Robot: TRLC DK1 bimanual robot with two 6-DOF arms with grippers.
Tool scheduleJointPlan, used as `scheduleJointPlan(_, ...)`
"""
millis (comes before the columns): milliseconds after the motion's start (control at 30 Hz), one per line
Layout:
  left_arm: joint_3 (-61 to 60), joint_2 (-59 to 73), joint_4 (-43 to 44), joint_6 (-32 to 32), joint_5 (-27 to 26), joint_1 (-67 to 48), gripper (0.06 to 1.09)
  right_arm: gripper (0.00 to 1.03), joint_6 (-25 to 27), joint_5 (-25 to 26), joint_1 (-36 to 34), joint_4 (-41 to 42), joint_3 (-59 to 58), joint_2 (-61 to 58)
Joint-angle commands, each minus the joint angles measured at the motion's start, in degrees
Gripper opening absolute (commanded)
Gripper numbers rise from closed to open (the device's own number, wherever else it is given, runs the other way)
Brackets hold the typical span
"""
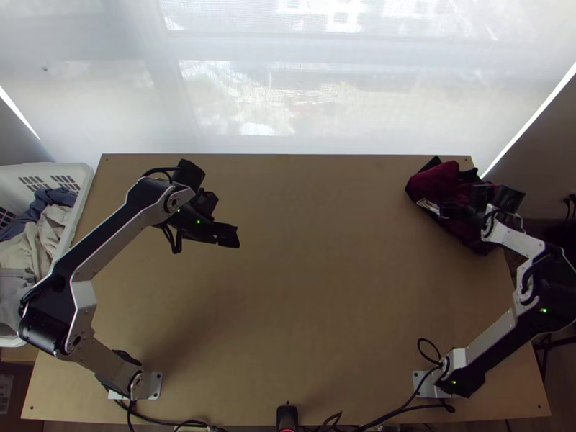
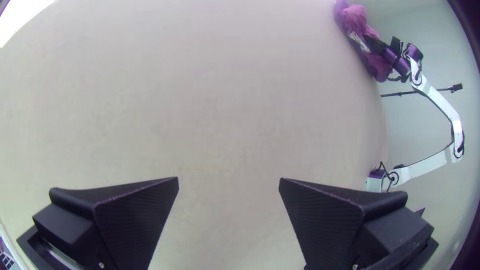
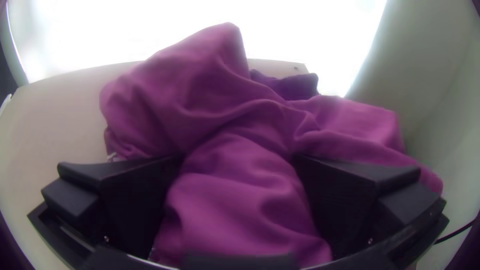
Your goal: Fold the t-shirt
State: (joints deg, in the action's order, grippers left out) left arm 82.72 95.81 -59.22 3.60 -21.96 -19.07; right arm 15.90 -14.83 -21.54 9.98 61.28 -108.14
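In the top view my left gripper (image 1: 227,235) stands over the bare left-middle of the table; in the left wrist view the same gripper (image 2: 229,179) is open with nothing between its fingers. At the table's far right corner lies the dark red t-shirt (image 1: 448,183), bunched in a heap, and my right gripper (image 1: 461,209) is at it. Seen from the right wrist, the gripper (image 3: 237,157) has its fingers wide apart, with bunched folds of the t-shirt (image 3: 245,195) between them. Part of the heap is hidden under the right gripper.
A white laundry basket (image 1: 83,189) with grey, beige and blue cloths stands off the table's left edge. The wooden table (image 1: 309,288) is bare across its middle. A translucent curtain hangs behind the far edge. Cables run along the near edge.
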Motion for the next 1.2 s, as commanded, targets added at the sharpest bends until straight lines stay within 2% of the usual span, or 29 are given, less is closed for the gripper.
scheduleJointPlan(0, 2.36, -6.43, 0.6, 0.1, 3.5, -0.62, 1.04, 0.98, -1.66, -0.11, 1.15, -4.53, 4.82, 12.07)
scheduleJointPlan(133, 3.42, -14.07, 2.0, -0.26, 10.53, -2.11, 1.04, 0.98, -3.07, -0.11, 3.87, -10.68, 10.09, 21.65)
scheduleJointPlan(233, 2.54, -20.75, 4.9, -0.34, 15.8, -2.38, 1.04, 0.98, -6.58, -0.02, 6.07, -12.7, 10.18, 29.48)
scheduleJointPlan(333, -0.1, -28.4, 9.21, -0.43, 19.93, -0.88, 1.04, 0.98, -10.19, 0.06, 9.32, -12.7, 5.7, 37.74)
scheduleJointPlan(467, -9.07, -39.21, 15.1, -1.13, 20.55, 3.34, 1.04, 0.98, -8.78, 0.42, 16.18, -12.7, -7.14, 49.6)
scheduleJointPlan(533, -15.57, -44.04, 16.95, -1.66, 22.92, 4.66, 1.04, 0.98, -7.73, 4.81, 21.45, -12.61, -12.85, 54.88)
scheduleJointPlan(600, -23.13, -49.58, 20.55, -3.16, 25.47, 4.74, 1.04, 0.98, -5.88, 13.69, 29.36, -12.53, -18.21, 59.62)
scheduleJointPlan(633, -26.82, -52.3, 22.66, -3.33, 26.53, 5.01, 1.04, 0.98, -7.29, 18.08, 32.7, -11.74, -20.67, 61.47)
scheduleJointPlan(667, -30.33, -55.03, 24.77, -3.24, 27.67, 5.36, 1.04, 0.98, -11.24, 21.16, 34.99, -10.42, -23.04, 63.05)
scheduleJointPlan(733, -37.1, -59.6, 27.93, -3.86, 27.76, 6.77, 1.04, 0.98, -13.62, 26.61, 38.06, -7.96, -28.4, 66.92)
scheduleJointPlan(800, -42.82, -62.32, 29.51, -4.65, 27.76, 8.08, 1.04, 0.98, -12.91, 26.96, 38.24, -5.32, -32.89, 70.34)
scheduleJointPlan(900, -51.6, -67.42, 35.05, -5.7, 28.02, 11.95, 1.04, 0.98, -9.05, 28.01, 38.42, -10.86, -34.91, 71.05)
scheduleJointPlan(933, -54.59, -69.97, 38.13, -6.23, 28.02, 13.62, 1.04, 0.98, -9.22, 28.01, 38.42, -12.26, -35.79, 72.01)
scheduleJointPlan(967, -57.14, -72.43, 40.32, -6.5, 28.02, 14.68, 1.04, 0.98, -11.51, 28.1, 38.42, -12.09, -37.28, 73.95)
scheduleJointPlan(1000, -59.51, -74.98, 41.73, -6.58, 28.02, 15.64, 1.04, 0.98, -14.41, 28.37, 38.24, -10.94, -39.39, 76.85)
scheduleJointPlan(1100, -66.81, -85.97, 43.66, -5.44, 27.93, 17.14, 1.04, 0.98, -14.49, 29.51, 38.5, -7.6, -46.6, 90.21)
scheduleJointPlan(1167, -71.29, -96.6, 43.75, -6.06, 27.84, 17.14, 1.04, 0.98, -14.23, 29.86, 40.44, -10.59, -50.73, 103.13)
